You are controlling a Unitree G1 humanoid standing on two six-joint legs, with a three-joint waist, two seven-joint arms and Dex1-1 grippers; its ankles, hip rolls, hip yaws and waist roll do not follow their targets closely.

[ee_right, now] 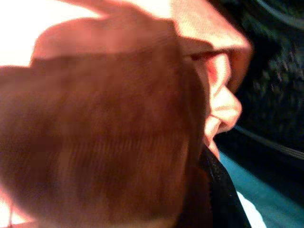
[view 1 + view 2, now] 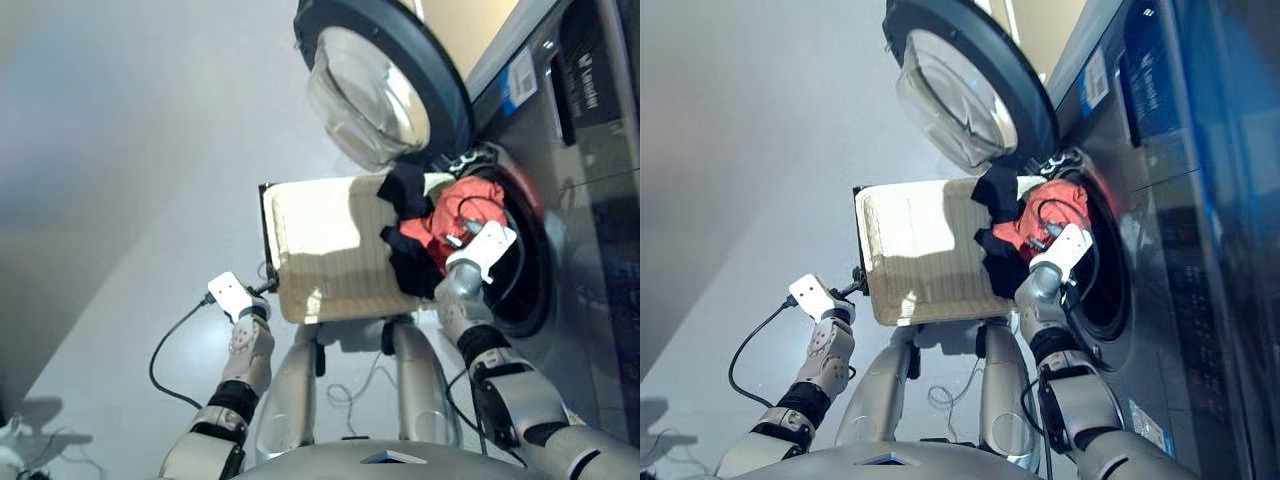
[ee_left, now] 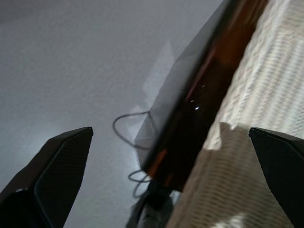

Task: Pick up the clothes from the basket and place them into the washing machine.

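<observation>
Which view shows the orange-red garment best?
Left eye view: the whole orange-red garment bunched at the washing machine drum mouth, by the right gripper. Right eye shows the same. Right wrist: only close-up folds. Left wrist: none.

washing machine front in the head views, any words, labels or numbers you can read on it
None can be read.
Dark grey glossy washing machine: white and blue sticker near its top edge, print too small to read.
Dark control panel beside the sticker: pale lettering, too blurred to read.
Cream woven wicker basket: no text.

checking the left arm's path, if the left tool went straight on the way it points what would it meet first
Probably the near edge of the basket: the left tool, fingers apart, points at its dark rim with floor beside. Depth is unclear.
</observation>
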